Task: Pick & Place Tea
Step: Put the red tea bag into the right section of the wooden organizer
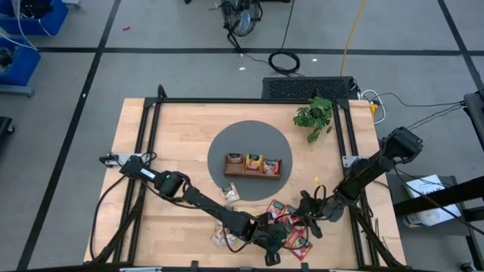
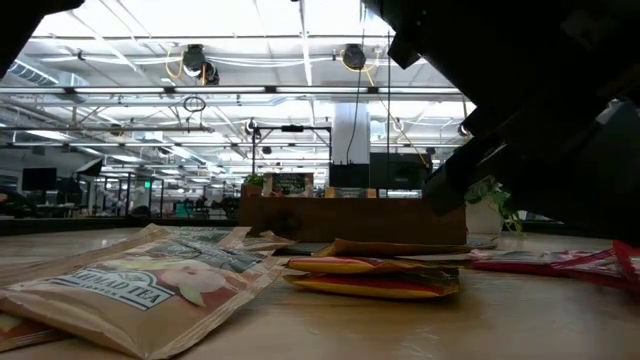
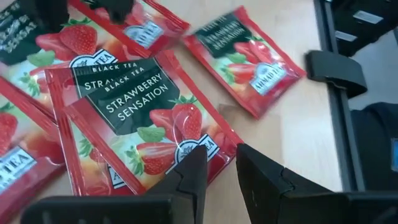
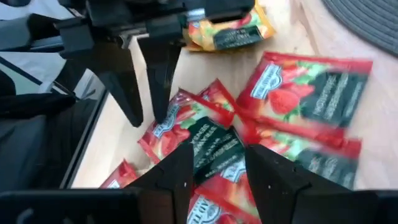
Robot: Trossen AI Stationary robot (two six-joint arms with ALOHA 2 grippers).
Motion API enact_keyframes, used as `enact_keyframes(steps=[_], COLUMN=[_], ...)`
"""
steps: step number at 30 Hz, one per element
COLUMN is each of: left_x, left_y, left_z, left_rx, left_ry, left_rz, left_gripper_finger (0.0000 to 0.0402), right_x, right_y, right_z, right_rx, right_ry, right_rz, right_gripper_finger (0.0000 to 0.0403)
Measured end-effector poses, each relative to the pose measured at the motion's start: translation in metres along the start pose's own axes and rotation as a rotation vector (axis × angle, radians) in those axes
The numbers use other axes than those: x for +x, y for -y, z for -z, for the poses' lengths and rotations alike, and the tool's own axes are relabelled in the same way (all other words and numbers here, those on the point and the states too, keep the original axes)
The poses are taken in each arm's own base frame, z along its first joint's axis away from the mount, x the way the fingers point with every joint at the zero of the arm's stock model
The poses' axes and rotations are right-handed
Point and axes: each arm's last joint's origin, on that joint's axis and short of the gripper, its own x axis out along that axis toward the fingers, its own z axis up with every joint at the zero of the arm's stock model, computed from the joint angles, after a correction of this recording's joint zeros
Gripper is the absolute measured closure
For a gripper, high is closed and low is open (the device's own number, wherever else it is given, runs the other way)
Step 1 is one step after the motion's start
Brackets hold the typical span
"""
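Red strawberry tea packets [image 1: 291, 225] lie in a loose, overlapping pile near the table's front edge, right of centre. My left gripper [image 3: 219, 152] is open and slants down over the corner of one red packet [image 3: 134, 118]; the right wrist view shows it too [image 4: 148, 119]. My right gripper [image 4: 217, 155] stands open just above other red packets [image 4: 211, 146] at the pile's right side [image 1: 305, 205]. Pale packets [image 1: 229, 194] lie left of the pile. The wooden tray [image 1: 253, 165] on the grey round mat [image 1: 227, 136] holds three packets. My left gripper comes slanting down from above at the red packet's corner [image 3: 214, 140]. One fingertip [image 3: 198, 155] stands over that corner and the other [image 3: 249, 155] beside it over bare wood. Whether either touches, I cannot tell. The packet lies flat on the others.
A small green plant [image 1: 314, 113] stands at the table's far right. Black frame rails [image 1: 344, 136] run along the table's sides. In the low view a pale packet [image 2: 150, 285] and stacked orange-red packets [image 2: 370, 275] lie close in front, with the tray [image 2: 340, 215] behind them.
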Motion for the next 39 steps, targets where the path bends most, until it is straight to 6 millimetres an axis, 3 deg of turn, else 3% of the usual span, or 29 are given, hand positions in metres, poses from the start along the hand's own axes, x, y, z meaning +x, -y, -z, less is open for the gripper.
enact_keyframes(steps=[12,26,35,39], left_x=[0.002,0.026,0.026,0.021], left_y=[-0.011,-0.018,-0.017,-0.005], left_z=[-0.006,0.003,0.003,0.002], left_rx=[0.021,0.077,0.139,0.236], left_ry=[0.041,0.081,0.094,0.147], left_rz=[-0.075,-0.037,-0.055,-0.057], left_gripper_finger=[0.0309,0.0309,0.0309,0.0309], right_x=[0.0,0.001,0.002,0.002], right_y=[0.003,0.007,0.006,0.005], right_z=[0.004,0.009,0.009,0.008], right_rx=[0.016,0.041,0.01,0.009], right_ry=[-0.048,-0.087,-0.091,-0.088], right_rz=[0.017,0.052,0.029,0.025], right_gripper_finger=[0.0272,0.0273,0.0273,0.0273])
